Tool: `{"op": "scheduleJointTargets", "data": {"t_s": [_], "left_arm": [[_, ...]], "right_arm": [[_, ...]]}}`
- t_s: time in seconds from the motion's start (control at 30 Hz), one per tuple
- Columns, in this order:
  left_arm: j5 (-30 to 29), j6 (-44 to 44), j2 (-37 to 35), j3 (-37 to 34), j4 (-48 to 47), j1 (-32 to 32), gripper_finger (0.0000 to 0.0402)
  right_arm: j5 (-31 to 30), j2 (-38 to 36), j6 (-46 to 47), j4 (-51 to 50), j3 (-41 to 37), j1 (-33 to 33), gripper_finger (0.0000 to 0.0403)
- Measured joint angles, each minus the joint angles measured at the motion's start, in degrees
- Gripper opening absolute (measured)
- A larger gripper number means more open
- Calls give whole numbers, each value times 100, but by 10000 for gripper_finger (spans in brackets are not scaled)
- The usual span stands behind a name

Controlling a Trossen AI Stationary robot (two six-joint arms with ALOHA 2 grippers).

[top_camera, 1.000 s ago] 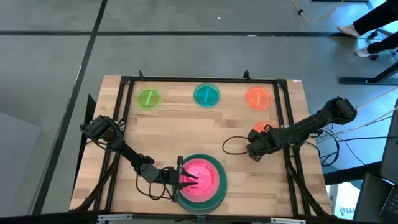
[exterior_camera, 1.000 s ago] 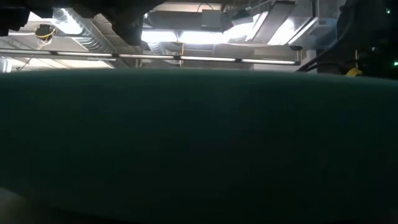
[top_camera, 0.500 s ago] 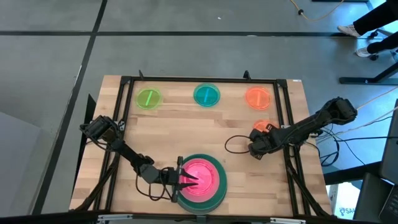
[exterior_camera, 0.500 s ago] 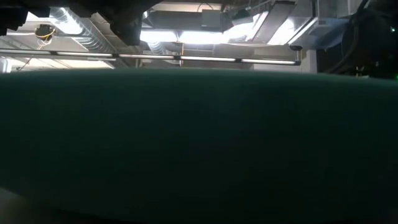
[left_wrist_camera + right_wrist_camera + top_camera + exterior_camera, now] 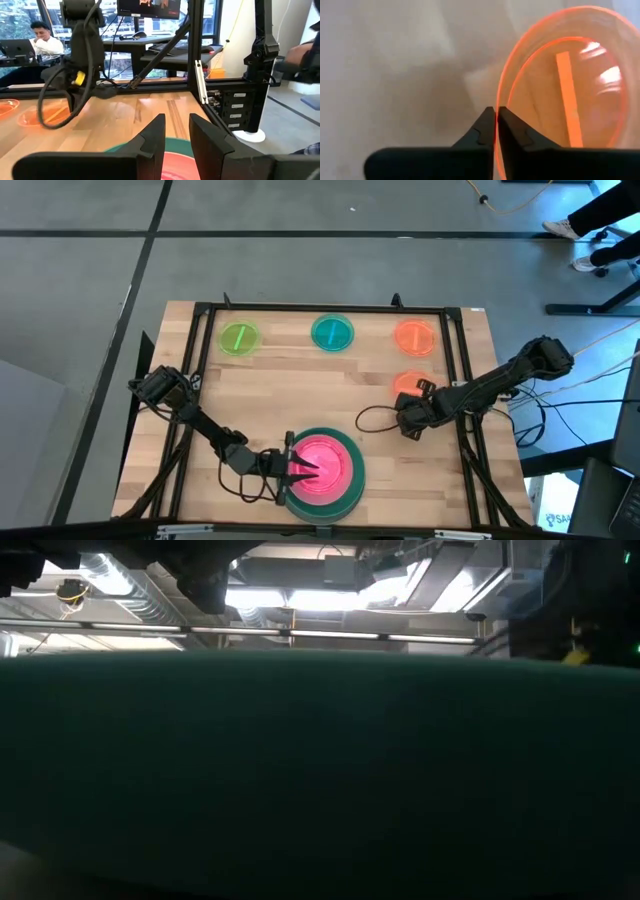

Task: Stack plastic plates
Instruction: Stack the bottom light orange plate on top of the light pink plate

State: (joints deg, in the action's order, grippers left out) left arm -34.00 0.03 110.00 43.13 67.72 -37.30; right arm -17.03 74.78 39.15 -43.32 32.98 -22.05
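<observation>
Looking down on the wooden table (image 5: 300, 395), we see the right gripper (image 5: 404, 418) low over the right side, its fingers (image 5: 487, 127) pinched on the rim of a translucent orange plate (image 5: 409, 384), which extends away from the fingertips toward the far edge. A second orange plate (image 5: 414, 336) lies farther out in the same direction, with a teal plate (image 5: 332, 333) and a lime green plate (image 5: 239, 338) in a row beside it. The left gripper (image 5: 303, 466) rests at the near edge with its fingers slightly parted, empty, over a pink plate (image 5: 328, 464) that sits on a dark green plate (image 5: 350, 490) directly beneath the fingertips.
</observation>
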Motion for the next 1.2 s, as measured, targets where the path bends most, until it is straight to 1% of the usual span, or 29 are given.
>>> {"op": "scheduleJointTargets", "data": {"t_s": [0.1, 0.2, 0.27, 0.33, 0.43, 0.53, 0.6, 0.77, 0.87, 0.97, 1.07, 1.1, 1.2], "left_arm": [[-1, 2, 2, 0, -21, -2, 80], [-30, 7, 2, 0, -21, -36, 80], [-220, 11, 2, 0, -20, -86, 80], [-536, 66, 2, 0, -21, -161, 80], [-1018, 231, -5, 0, -21, -285, 80], [-1300, 432, -73, 0, -21, -406, 80], [-1484, 556, -105, 4, 26, -488, 80], [-2188, 1058, -107, 4, 350, -707, 80], [-2306, 1242, -107, -17, 564, -805, 80], [-2341, 1375, -107, -227, 1081, -832, 80], [-2350, 1358, -107, -696, 2070, -869, 80], [-2350, 1222, -116, -879, 2216, -894, 80], [-2484, 581, -194, -1311, 2193, -905, 80]], "right_arm": [[-48, 0, -403, 22, 318, -176, 2], [-118, 0, -668, 52, 666, -357, 5], [-233, 0, -841, 172, 887, -494, 2], [-310, 0, -990, 401, 1102, -635, 2], [-340, 0, -1203, 891, 1399, -814, 4], [-338, 0, -1543, 1457, 1587, -952, 5], [-337, 0, -1750, 1837, 1665, -1029, 5], [-324, 57, -2294, 2909, 1695, -1245, 5], [-292, 233, -2643, 3508, 1695, -1376, 5], [-177, 501, -2973, 3958, 1697, -1450, 5], [166, 790, -3087, 4410, 1697, -1446, 5], [250, 880, -3107, 4551, 1697, -1446, 5], [406, 1160, -3272, 4805, 1767, -1435, 5]]}}
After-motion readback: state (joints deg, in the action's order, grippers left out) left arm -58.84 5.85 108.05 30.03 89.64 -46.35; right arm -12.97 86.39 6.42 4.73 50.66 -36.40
